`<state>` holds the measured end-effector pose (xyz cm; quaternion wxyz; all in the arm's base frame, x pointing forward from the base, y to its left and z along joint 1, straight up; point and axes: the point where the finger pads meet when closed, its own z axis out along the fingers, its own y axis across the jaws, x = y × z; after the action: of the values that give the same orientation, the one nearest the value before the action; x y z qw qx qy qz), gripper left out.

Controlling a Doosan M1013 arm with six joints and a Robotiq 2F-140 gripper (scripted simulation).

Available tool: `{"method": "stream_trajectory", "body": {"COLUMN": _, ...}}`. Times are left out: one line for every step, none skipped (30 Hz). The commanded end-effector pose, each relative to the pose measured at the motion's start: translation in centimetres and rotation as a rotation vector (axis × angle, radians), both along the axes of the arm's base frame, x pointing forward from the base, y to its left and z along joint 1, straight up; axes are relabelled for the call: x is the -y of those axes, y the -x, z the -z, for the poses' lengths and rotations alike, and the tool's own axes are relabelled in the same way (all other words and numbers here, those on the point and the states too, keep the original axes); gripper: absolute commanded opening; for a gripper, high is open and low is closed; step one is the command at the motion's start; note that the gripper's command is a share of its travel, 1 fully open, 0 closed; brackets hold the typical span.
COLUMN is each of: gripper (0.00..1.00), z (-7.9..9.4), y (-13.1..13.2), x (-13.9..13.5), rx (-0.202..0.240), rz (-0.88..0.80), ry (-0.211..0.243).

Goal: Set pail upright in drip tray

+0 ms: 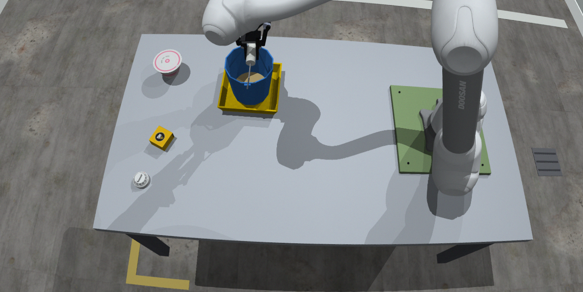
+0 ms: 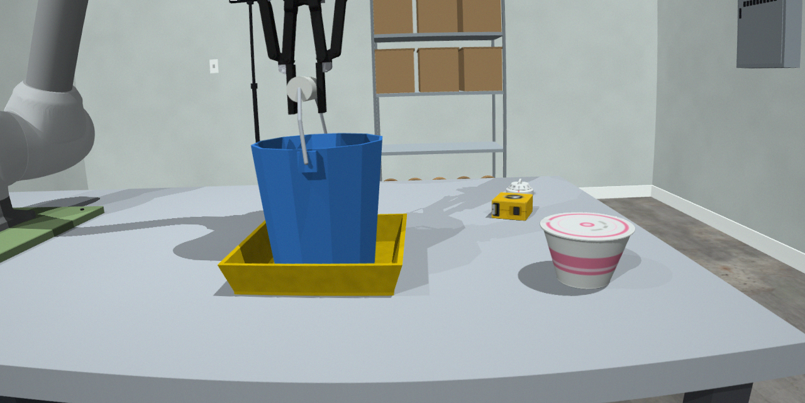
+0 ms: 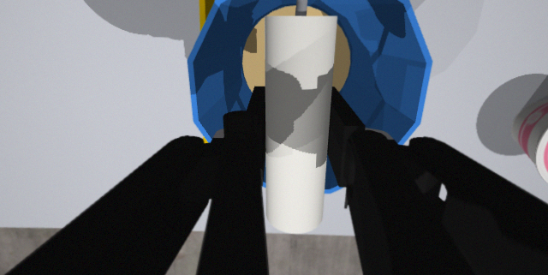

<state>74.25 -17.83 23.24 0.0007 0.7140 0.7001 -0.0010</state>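
Note:
A blue pail [image 2: 317, 198] stands upright inside the yellow drip tray [image 2: 315, 265]; its base is down behind the tray's front wall, so I cannot tell whether it touches the floor. It also shows in the top view as the pail [image 1: 247, 76] in the tray [image 1: 250, 90]. My gripper [image 2: 304, 90] is straight above it, shut on the white roller grip [image 3: 297, 125] of the pail's wire handle, which stands upright. The wrist view looks down into the pail [image 3: 381, 65] with its tan bottom.
A white cup with pink stripes [image 2: 586, 248] stands to the right of the tray. A yellow box [image 2: 510, 205] and a small white timer [image 2: 519, 185] lie farther back. The arm's green base plate [image 1: 436, 131] is at the table's other end.

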Motion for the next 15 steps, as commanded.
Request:
{"method": "stream_trajectory", "body": {"gripper": 0.10, "z": -0.12, "y": -0.03, "x": 0.00, "rx": 0.002, "rz": 0.000, "ry": 0.000}}
{"method": "stream_trajectory", "body": {"gripper": 0.10, "z": -0.12, "y": -0.03, "x": 0.00, "rx": 0.002, "rz": 0.000, "ry": 0.000}}
{"method": "stream_trajectory", "body": {"gripper": 0.10, "z": -0.12, "y": -0.03, "x": 0.00, "rx": 0.002, "rz": 0.000, "ry": 0.000}}
{"method": "stream_trajectory", "body": {"gripper": 0.10, "z": -0.12, "y": -0.03, "x": 0.00, "rx": 0.002, "rz": 0.000, "ry": 0.000}}
{"method": "stream_trajectory", "body": {"gripper": 0.10, "z": -0.12, "y": -0.03, "x": 0.00, "rx": 0.002, "rz": 0.000, "ry": 0.000}}
{"method": "stream_trajectory", "body": {"gripper": 0.10, "z": -0.12, "y": -0.03, "x": 0.00, "rx": 0.002, "rz": 0.000, "ry": 0.000}}
{"method": "stream_trajectory", "body": {"gripper": 0.10, "z": -0.12, "y": -0.03, "x": 0.00, "rx": 0.002, "rz": 0.000, "ry": 0.000}}
{"method": "stream_trajectory", "body": {"gripper": 0.10, "z": -0.12, "y": -0.03, "x": 0.00, "rx": 0.002, "rz": 0.000, "ry": 0.000}}
{"method": "stream_trajectory", "body": {"gripper": 0.10, "z": -0.12, "y": -0.03, "x": 0.00, "rx": 0.002, "rz": 0.000, "ry": 0.000}}
{"method": "stream_trajectory", "body": {"gripper": 1.00, "z": -0.12, "y": -0.03, "x": 0.00, "rx": 0.002, "rz": 0.000, "ry": 0.000}}
{"method": "stream_trajectory", "body": {"gripper": 1.00, "z": -0.12, "y": -0.03, "x": 0.00, "rx": 0.002, "rz": 0.000, "ry": 0.000}}
{"method": "stream_trajectory", "body": {"gripper": 1.00, "z": -0.12, "y": -0.03, "x": 0.00, "rx": 0.002, "rz": 0.000, "ry": 0.000}}
{"method": "stream_trajectory", "body": {"gripper": 1.00, "z": -0.12, "y": -0.03, "x": 0.00, "rx": 0.002, "rz": 0.000, "ry": 0.000}}
{"method": "stream_trajectory", "body": {"gripper": 1.00, "z": -0.12, "y": -0.03, "x": 0.00, "rx": 0.002, "rz": 0.000, "ry": 0.000}}
{"method": "stream_trajectory", "body": {"gripper": 1.00, "z": -0.12, "y": -0.03, "x": 0.00, "rx": 0.002, "rz": 0.000, "ry": 0.000}}
